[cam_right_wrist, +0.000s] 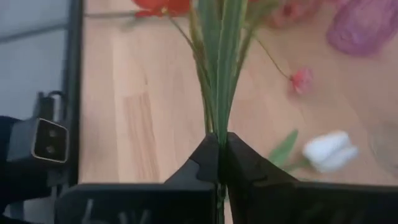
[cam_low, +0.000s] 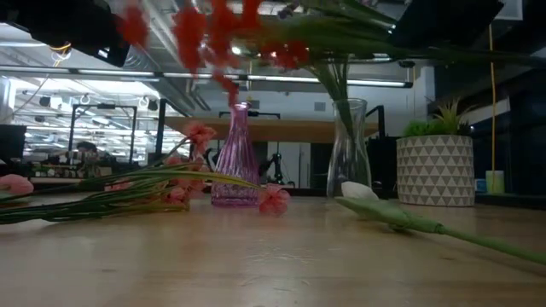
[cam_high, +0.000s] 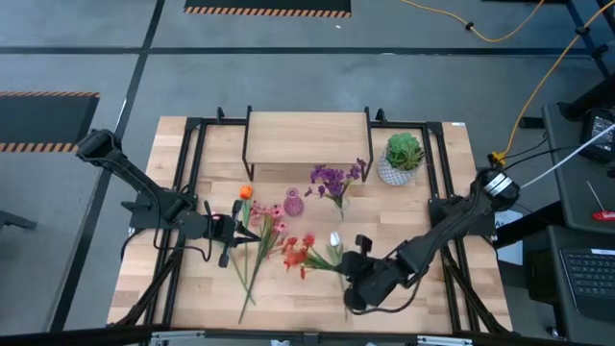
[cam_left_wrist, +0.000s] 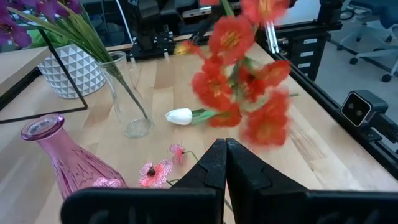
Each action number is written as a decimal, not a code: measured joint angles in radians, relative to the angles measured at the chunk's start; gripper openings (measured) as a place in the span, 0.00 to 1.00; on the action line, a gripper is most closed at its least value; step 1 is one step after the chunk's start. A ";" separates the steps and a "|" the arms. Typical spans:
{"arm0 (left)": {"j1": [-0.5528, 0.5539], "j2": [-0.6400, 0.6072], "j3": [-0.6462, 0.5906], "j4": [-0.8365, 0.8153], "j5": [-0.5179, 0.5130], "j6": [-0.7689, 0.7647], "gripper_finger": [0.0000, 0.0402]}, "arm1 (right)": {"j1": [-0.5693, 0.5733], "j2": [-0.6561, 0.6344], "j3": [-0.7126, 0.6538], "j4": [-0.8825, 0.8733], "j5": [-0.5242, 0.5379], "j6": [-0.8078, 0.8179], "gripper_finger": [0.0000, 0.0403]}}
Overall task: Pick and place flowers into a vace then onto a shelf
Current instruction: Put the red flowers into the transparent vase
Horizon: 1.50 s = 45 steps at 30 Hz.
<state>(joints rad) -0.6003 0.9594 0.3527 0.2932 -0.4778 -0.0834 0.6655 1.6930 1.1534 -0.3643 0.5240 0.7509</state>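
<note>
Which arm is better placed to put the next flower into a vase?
Right. The right gripper is shut on the red-bloomed green stem, lifted off the wooden table near the pink glass vase. The left gripper is shut and empty.

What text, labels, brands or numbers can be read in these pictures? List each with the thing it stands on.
None can be read: no words, labels, brands or numbers show in any view.
The pink vase, the clear vase and the white patterned pot are unmarked.
The laptop keyboard is too small to read.
The right gripper, shut on the red flower stem, and the left gripper carry no lettering.
</note>
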 joint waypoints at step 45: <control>0.163 0.000 0.000 0.098 -0.185 0.201 0.01 | -0.266 -0.282 -0.779 1.729 -0.369 -1.130 0.02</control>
<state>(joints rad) -0.4376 0.9596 0.3523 0.3916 -0.6624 0.1177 0.3996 1.4106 0.3744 1.3649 0.1548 -0.3790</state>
